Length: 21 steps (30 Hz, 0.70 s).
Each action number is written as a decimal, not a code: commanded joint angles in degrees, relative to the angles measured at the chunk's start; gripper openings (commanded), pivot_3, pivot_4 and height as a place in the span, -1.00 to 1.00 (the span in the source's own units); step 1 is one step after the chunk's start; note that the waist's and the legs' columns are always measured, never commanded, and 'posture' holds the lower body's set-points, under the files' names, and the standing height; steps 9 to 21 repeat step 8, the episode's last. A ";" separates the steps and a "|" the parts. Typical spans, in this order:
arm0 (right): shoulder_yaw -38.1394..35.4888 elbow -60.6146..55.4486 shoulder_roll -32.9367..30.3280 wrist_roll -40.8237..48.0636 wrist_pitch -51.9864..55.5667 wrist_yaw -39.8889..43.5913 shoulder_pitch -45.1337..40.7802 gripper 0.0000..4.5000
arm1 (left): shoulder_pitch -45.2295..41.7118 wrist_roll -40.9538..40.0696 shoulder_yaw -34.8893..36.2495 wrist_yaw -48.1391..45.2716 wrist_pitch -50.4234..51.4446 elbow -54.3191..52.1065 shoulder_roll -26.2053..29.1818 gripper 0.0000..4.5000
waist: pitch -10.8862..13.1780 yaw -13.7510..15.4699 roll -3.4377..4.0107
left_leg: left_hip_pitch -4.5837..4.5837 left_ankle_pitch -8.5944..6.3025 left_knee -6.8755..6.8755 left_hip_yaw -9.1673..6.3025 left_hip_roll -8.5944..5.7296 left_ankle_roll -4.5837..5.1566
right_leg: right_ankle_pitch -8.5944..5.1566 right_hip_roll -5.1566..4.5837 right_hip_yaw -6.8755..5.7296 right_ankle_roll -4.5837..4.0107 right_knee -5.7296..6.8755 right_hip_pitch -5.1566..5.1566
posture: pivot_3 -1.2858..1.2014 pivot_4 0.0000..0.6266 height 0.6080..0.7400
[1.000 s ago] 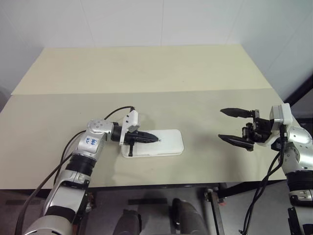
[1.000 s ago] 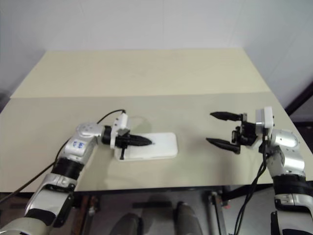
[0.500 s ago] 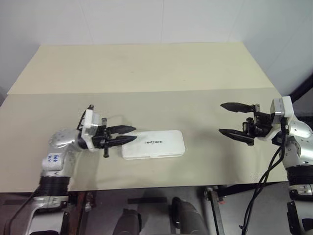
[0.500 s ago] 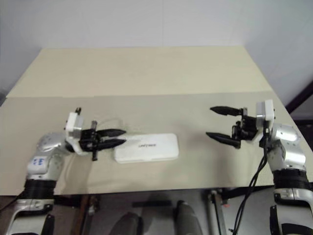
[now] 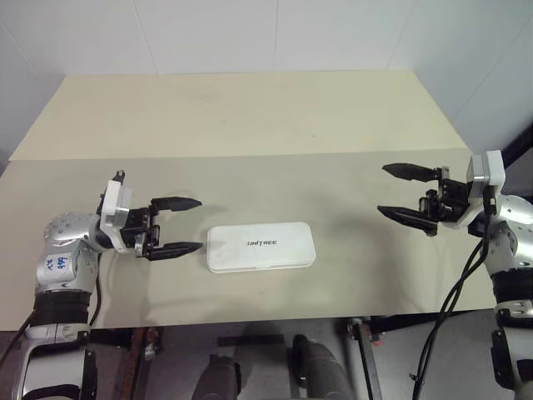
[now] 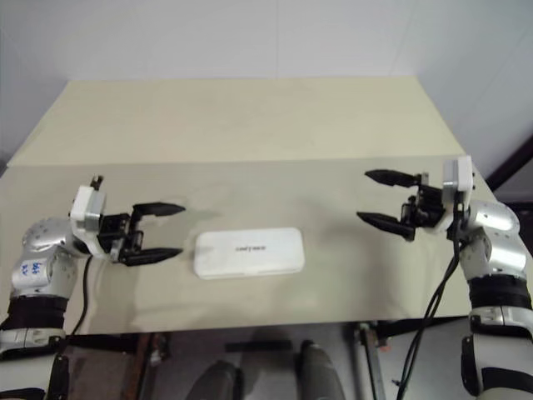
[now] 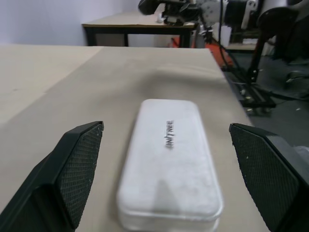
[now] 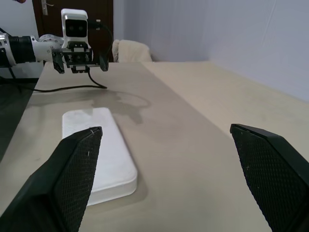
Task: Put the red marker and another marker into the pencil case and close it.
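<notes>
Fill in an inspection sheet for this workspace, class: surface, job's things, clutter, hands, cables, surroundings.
Surface: beige table, bare apart from the case.
Job's things: white pencil case shut, lying flat, "UNITREE" lettering up; markers nothing seen.
Clutter: nothing seen.
Hands: left hand open beside the case, apart from it; right hand open, holding nothing.
Cables: black cable along the right arm.
Surroundings: white wall behind; another table in the left wrist view.

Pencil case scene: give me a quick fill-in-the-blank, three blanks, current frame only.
1. The pencil case lies flat on the table with its lid ____.
2. The left gripper hangs beside the case with its jaws ____.
3. The lettering on the lid reads ____.

Missing words: closed; open; UNITREE
</notes>
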 commanded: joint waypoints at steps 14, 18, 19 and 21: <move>-5.40 -5.36 3.00 0.22 -1.22 3.65 4.98 1.00 | -1.71 -1.95 -2.48 -6.43 -3.44 1.46 3.53 0.98 | 0.00 0.19 0.00 | -0.55 0.00 0.08 0.02 0.00 0.00 | 0.03 -0.01 -0.01 0.05 0.07 -0.53 | 0.03 -0.52 1.00; -5.40 -5.36 3.00 0.22 -1.22 3.65 4.98 1.00 | -1.71 -1.95 -2.48 -6.43 -3.44 1.46 3.53 0.98 | 0.00 0.19 0.00 | -0.55 0.00 0.08 0.02 0.00 0.00 | 0.03 -0.01 -0.01 0.05 0.07 -0.53 | 0.03 -0.52 1.00; -5.40 -5.36 3.00 0.22 -1.22 3.65 4.98 1.00 | -1.71 -1.95 -2.48 -6.43 -3.44 1.46 3.53 0.98 | 0.00 0.19 0.00 | -0.55 0.00 0.08 0.02 0.00 0.00 | 0.03 -0.01 -0.01 0.05 0.07 -0.53 | 0.03 -0.52 1.00; -5.40 -5.36 3.00 0.22 -1.22 3.65 4.98 1.00 | -1.71 -1.95 -2.48 -6.43 -3.44 1.46 3.53 0.98 | 0.00 0.19 0.00 | -0.55 0.00 0.08 0.02 0.00 0.00 | 0.03 -0.01 -0.01 0.05 0.07 -0.53 | 0.03 -0.52 1.00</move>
